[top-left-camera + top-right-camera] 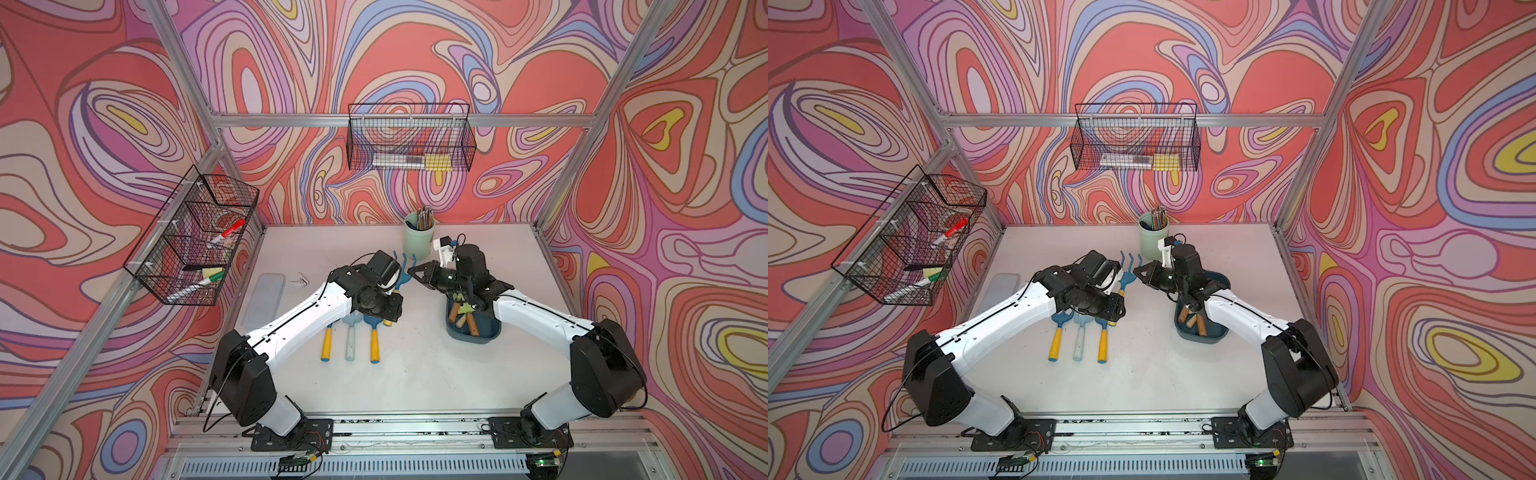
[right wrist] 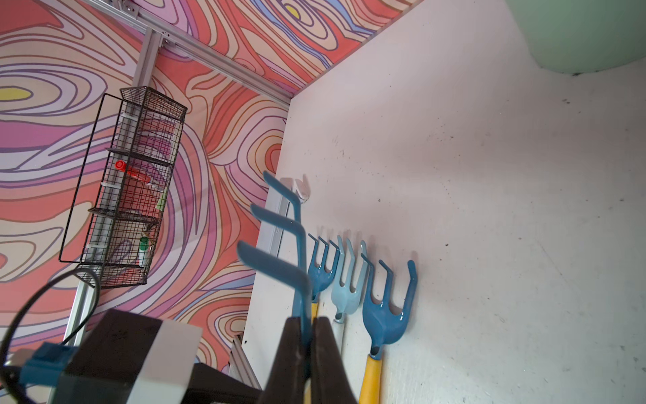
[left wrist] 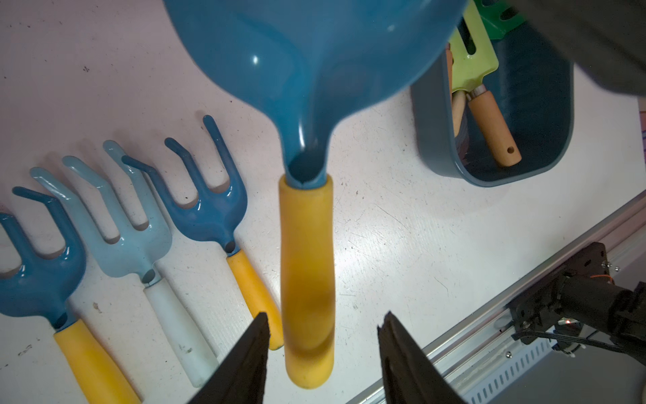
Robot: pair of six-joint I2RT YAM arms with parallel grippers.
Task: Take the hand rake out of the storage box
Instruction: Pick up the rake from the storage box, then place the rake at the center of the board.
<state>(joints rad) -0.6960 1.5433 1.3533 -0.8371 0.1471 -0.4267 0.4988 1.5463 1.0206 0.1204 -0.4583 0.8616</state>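
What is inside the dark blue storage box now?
Inside the storage box lie wooden-handled tools; one has a lime-green blade, and a darker green piece also shows. The right arm covers the box's far part in both top views, hiding what lies there.

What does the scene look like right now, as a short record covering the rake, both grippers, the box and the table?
hand rake: blue head, yellow handle, in the air between the arms
right gripper: shut on the rake's blue head
left gripper: open, jaws either side of the yellow handle with gaps
storage box: on the table, holding wooden-handled tools
three other rakes: lying in a row on the table
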